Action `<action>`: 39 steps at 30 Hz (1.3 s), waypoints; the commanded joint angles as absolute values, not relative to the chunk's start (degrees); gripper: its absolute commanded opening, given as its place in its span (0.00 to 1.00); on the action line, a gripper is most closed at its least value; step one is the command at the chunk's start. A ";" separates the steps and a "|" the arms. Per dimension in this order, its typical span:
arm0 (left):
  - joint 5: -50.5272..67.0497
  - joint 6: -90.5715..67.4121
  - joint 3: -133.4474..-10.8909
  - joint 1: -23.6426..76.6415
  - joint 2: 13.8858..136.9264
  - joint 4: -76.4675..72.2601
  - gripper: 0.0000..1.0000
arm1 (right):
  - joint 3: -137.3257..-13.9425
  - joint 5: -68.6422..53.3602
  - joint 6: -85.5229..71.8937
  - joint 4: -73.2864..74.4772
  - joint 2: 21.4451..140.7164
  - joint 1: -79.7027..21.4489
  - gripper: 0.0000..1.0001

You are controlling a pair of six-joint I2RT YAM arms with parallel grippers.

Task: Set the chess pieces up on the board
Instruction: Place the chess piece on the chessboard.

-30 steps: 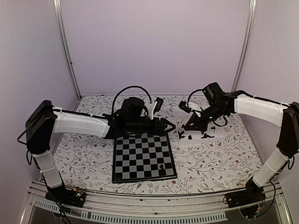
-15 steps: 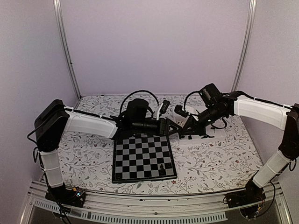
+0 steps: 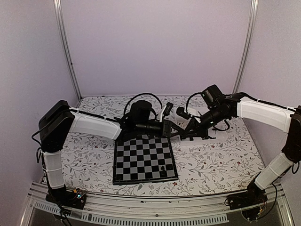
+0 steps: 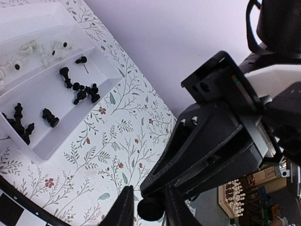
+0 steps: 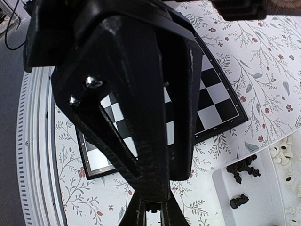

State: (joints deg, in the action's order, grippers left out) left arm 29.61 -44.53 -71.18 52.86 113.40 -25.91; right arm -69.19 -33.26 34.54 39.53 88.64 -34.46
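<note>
Handover of a chess piece (image 4: 150, 208), held in the air just past the far right corner of the board (image 3: 143, 160), beside the white tray (image 4: 49, 143). The right gripper (image 3: 187, 133), a second ago already up over the tray's edge, has barely moved, pinched almost closed on the piece. The left gripper (image 3: 176, 133), then wide open over the board's far edge, has reached right and narrowed onto the piece's sides. The chessmen (image 3: 162, 168) on the board's near right squares are unmoved.

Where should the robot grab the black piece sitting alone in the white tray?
Pinch the black piece across its narrow middle, jaws coming straight down. It seems to lie on its side with space around it, and the tray walls block a sideways reach.
</note>
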 commanded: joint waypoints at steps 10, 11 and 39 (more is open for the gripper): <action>28.27 -46.29 -68.65 52.85 109.32 -32.24 0.09 | -72.35 -38.58 31.01 36.95 82.69 -29.78 0.41; 27.55 -46.16 -67.98 52.80 108.33 -33.29 0.09 | -72.98 -41.72 29.15 35.72 81.86 -27.89 0.43; 16.56 -47.68 -70.79 53.00 109.98 -48.41 0.09 | -64.53 -76.06 -18.17 2.02 87.28 -21.42 0.45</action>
State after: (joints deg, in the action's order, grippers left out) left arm 16.03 -47.31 -68.93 52.86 108.57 -47.40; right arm -65.41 -74.30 -15.05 5.65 86.56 -20.97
